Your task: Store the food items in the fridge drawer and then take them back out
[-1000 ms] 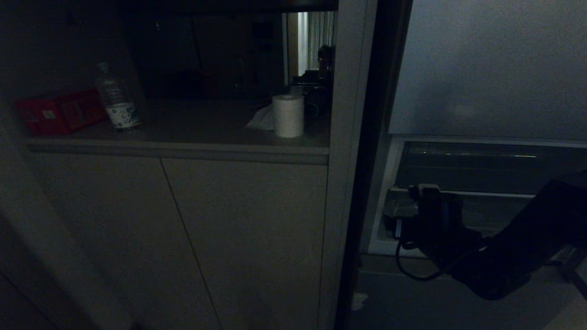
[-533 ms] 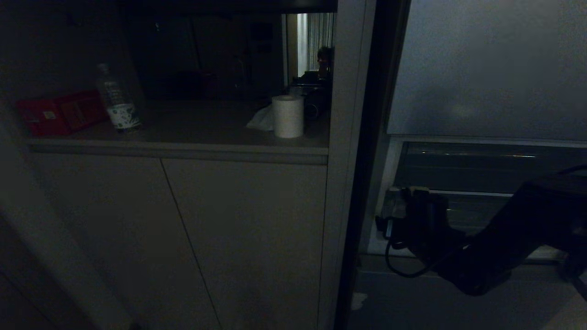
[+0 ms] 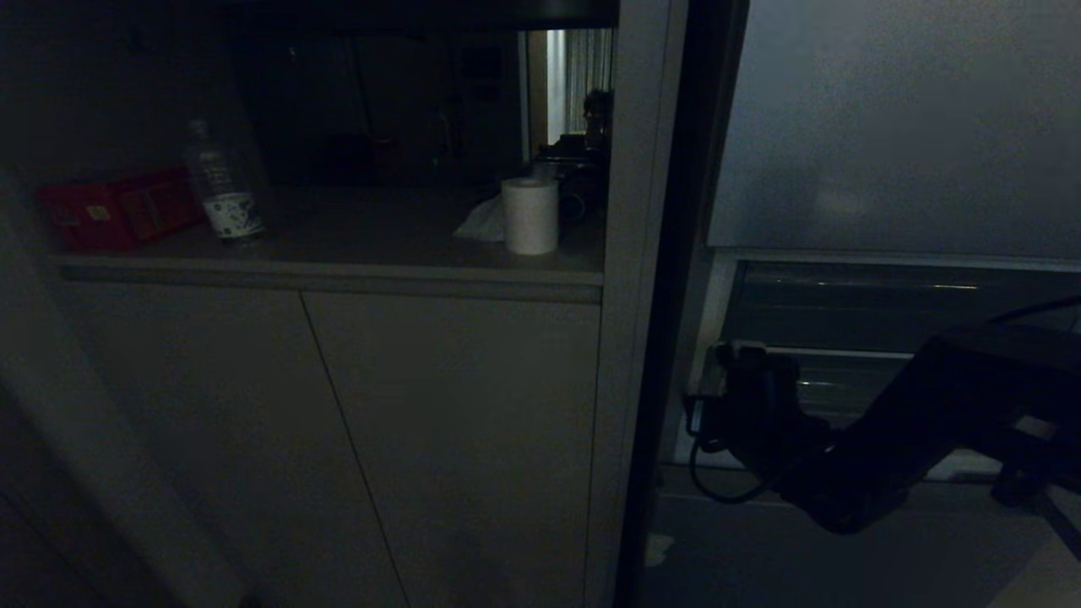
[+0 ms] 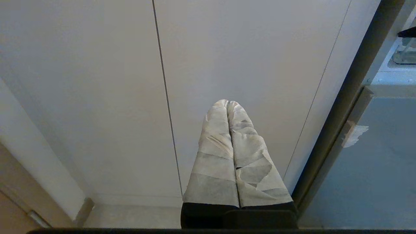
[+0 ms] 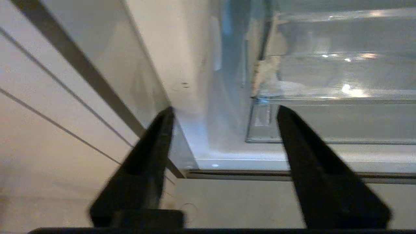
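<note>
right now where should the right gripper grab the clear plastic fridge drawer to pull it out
Grip the transparent front lip of the clear plastic fridge drawer, coming straight on from the front. That edge runs level and juts toward the right gripper, whose black fingers stand apart, empty.

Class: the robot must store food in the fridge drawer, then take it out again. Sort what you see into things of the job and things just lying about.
Part of the job:
- fridge drawer, clear plastic
- right gripper, open, empty, near the drawer's front corner
No food shows.

Just lying about:
- water bottle on the counter
- red packet
- paper roll
- left gripper, shut, facing cabinet doors
</note>
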